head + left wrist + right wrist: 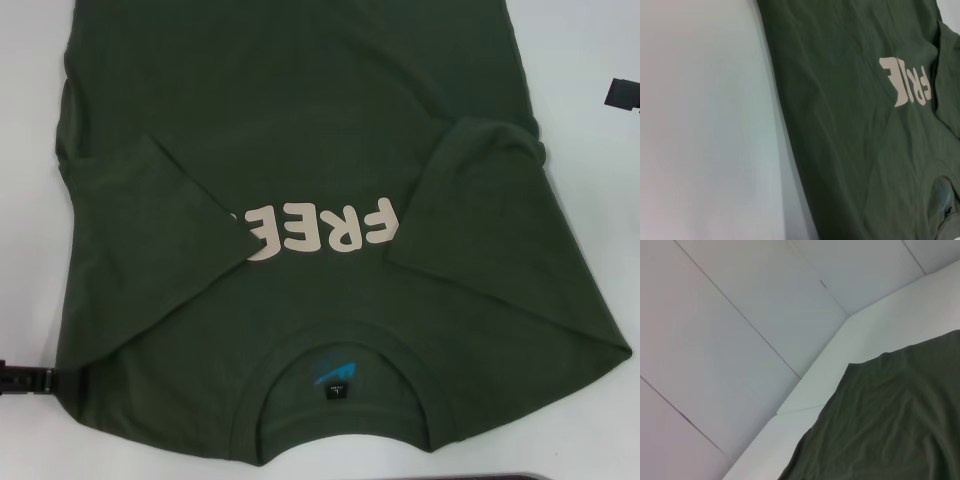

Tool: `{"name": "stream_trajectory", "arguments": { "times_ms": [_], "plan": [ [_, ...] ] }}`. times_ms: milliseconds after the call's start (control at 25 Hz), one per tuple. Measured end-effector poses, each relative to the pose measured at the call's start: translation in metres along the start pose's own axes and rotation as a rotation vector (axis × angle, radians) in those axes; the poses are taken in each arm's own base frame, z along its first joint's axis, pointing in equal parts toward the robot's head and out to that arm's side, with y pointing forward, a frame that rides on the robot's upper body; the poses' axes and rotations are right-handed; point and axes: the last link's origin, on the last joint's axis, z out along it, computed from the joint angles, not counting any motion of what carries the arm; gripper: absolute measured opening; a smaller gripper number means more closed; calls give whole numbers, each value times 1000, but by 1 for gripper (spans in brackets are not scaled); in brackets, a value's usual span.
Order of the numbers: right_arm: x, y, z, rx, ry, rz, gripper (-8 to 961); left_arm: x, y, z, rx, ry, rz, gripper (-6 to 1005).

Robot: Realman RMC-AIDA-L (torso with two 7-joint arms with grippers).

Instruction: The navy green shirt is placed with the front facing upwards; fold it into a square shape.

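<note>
The navy green shirt [300, 120] lies front up on the white table, collar [340, 350] nearest me. Its pale letters [320, 228] read upside down. Both sleeves are folded in over the chest: the left one [150, 240] covers part of the last letter, and the right one [490, 200] reaches the first. A blue logo and black tag [337, 388] show inside the neck. My left gripper [25, 380] is a dark tip beside the shirt's near left edge. My right gripper [622, 95] peeks in at the far right, off the cloth. The left wrist view shows the shirt [850, 140] and its letters [907, 82].
White table [570, 40] shows to the right of the shirt and along its left side [700, 125]. The right wrist view shows a shirt corner [890, 420], the table's edge [865, 335] and a pale panelled wall beyond. A dark strip [560, 476] runs along the near edge.
</note>
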Motion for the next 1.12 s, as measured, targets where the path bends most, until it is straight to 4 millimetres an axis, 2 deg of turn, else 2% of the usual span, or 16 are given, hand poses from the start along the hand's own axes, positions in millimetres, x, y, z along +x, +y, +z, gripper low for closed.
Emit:
{"name": "stream_trajectory", "arguments": {
  "times_ms": [720,800,1120],
  "plan": [
    [-2,-1,0,5,-3,-2,837,4,2,2,-2,-5,14,517],
    [-2,-1,0,5,-3,-2,838,4,2,2,-3,-6,18,328],
    [-2,-1,1,5,-3,-3,838,5,2,3,2,-13,22,169]
  ]
}}
